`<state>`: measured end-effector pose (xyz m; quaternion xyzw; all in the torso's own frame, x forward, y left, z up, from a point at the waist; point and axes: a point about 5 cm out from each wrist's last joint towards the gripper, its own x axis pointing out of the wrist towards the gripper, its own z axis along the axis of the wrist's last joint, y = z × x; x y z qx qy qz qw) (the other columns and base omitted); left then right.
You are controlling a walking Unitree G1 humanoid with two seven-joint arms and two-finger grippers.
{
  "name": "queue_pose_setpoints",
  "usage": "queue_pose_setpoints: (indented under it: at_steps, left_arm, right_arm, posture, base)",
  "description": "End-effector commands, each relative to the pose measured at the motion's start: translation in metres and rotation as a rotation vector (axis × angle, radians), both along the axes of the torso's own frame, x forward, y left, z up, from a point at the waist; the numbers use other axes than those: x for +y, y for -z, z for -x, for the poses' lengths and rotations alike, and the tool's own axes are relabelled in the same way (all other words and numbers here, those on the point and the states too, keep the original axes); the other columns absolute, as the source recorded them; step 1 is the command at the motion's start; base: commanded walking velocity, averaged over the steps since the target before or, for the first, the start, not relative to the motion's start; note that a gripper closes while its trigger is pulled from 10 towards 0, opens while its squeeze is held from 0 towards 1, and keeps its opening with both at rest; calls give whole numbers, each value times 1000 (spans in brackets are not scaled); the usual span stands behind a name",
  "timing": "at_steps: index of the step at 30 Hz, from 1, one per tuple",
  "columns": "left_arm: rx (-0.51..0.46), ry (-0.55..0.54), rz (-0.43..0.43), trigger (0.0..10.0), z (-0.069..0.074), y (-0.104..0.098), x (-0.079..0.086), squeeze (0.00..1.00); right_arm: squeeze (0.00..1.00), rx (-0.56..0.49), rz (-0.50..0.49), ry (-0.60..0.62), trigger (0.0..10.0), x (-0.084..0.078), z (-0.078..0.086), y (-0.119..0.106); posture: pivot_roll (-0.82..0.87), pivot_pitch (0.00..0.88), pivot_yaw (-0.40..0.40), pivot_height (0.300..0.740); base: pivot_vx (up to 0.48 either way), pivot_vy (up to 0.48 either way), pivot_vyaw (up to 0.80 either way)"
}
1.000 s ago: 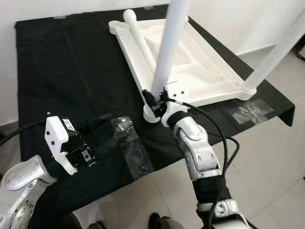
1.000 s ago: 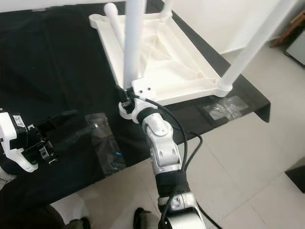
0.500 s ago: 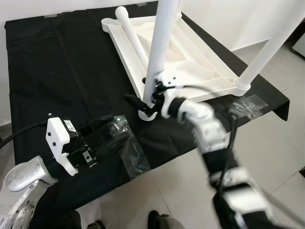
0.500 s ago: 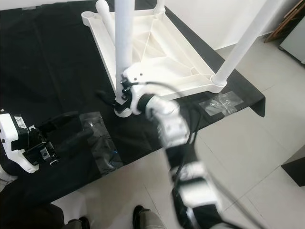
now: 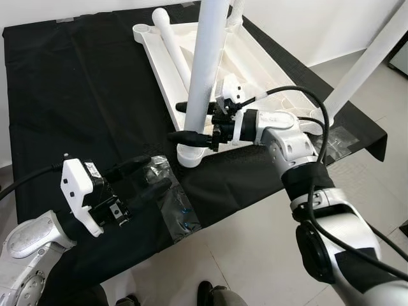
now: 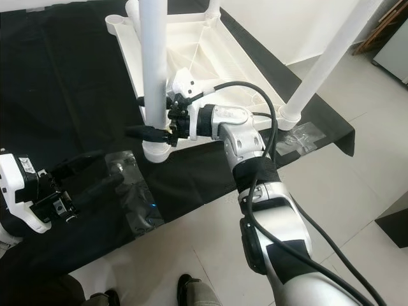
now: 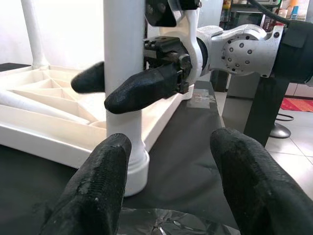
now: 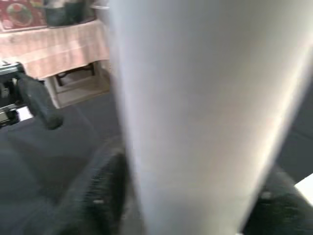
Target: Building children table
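Observation:
A white children's table top (image 5: 255,64) lies upside down on a black cloth. Its near-corner leg (image 5: 207,57) stands upright in its socket. My right gripper (image 5: 175,121) reaches in from the right and is open around this leg low down, one black finger on each side; the left wrist view shows the same open fingers around the leg (image 7: 122,49). In the right wrist view the leg (image 8: 195,112) runs between the fingers (image 8: 98,196). My left gripper (image 5: 145,178) hovers open near the front edge, beside a clear plastic bag (image 5: 173,204), and holds nothing.
Another upright leg (image 5: 366,67) stands at the right corner, and a loose leg (image 5: 171,41) lies inside the top. A second small plastic bag (image 5: 331,143) lies near the cloth's right front edge. Tiled floor (image 5: 255,255) is below the table edge.
My right gripper rose from the leg's foot and turned, so its open fingers now stand around the leg from the right. The left gripper has stayed nearly in place.

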<state>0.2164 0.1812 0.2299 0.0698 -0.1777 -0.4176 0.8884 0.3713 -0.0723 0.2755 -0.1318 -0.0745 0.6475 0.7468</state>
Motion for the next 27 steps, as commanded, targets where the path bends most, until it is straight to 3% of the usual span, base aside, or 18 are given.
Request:
queue_pose_setpoints:
  at_steps: [1,4,8,9,10,11,12,13,14,15,16,17,26,27]
  left_arm:
    - [-14,6,-7,10000,4,-1,-2,0]
    - [-13,6,-7,10000,4,-1,-2,0]
    - [-10,9,-3,10000,4,-1,-3,0]
    - [-9,10,-2,10000,4,0,-3,0]
    - [-9,10,-2,10000,4,0,-3,0]
    - [-7,11,-3,10000,4,0,-3,0]
    - [-7,11,-3,10000,4,0,-3,0]
    - [-5,14,-4,10000,4,0,-2,0]
    - [-4,17,-5,10000,4,0,-2,0]
    - [-4,21,-7,10000,3,0,-3,0]
    - [-4,21,-7,10000,3,0,-3,0]
    - [-7,26,-3,10000,2,-1,-4,0]
    - [-12,24,-3,10000,1,-2,-4,0]
    - [-10,23,-2,10000,1,-1,-3,0]
  right_arm:
    - [0,28,16,-48,0,4,1,9]
    - [0,27,8,-30,0,2,-1,10]
    - [0,34,-42,144,0,-7,-7,17]
    - [0,36,-61,253,0,-6,-6,28]
    - [0,36,-61,253,0,-6,-6,28]
    - [0,50,-87,382,0,-3,-4,40]
    - [0,50,-87,382,0,-3,-4,40]
    - [0,39,-99,707,0,-2,-4,57]
    - [0,85,-124,886,0,2,9,76]
    - [0,102,-122,950,0,10,22,90]
    - [0,102,-122,950,0,10,22,90]
    - [0,137,-119,875,0,30,37,100]
    - [0,100,-125,818,0,41,32,87]
    - [0,93,-109,817,10000,41,31,84]
  posture:
    - [97,251,-151,740]
    - [96,253,-152,740]
    - [83,262,-153,740]
    - [79,265,-155,740]
    - [79,265,-155,740]
    - [75,266,-157,740]
    - [75,266,-157,740]
    - [64,271,-151,740]
    - [62,276,-147,740]
    - [81,275,-146,740]
    - [81,275,-146,740]
    - [75,266,-136,740]
    - [78,260,-145,740]
    - [84,256,-136,740]
  base:
    - [0,0,0]
    - [0,0,0]
    - [0,0,0]
    - [0,0,0]
    - [0,0,0]
    - [0,0,0]
    - [0,0,0]
    - [0,0,0]
    - [0,0,0]
    - [0,0,0]
    - [0,0,0]
    - [0,0,0]
    - [0,0,0]
    - [0,0,0]
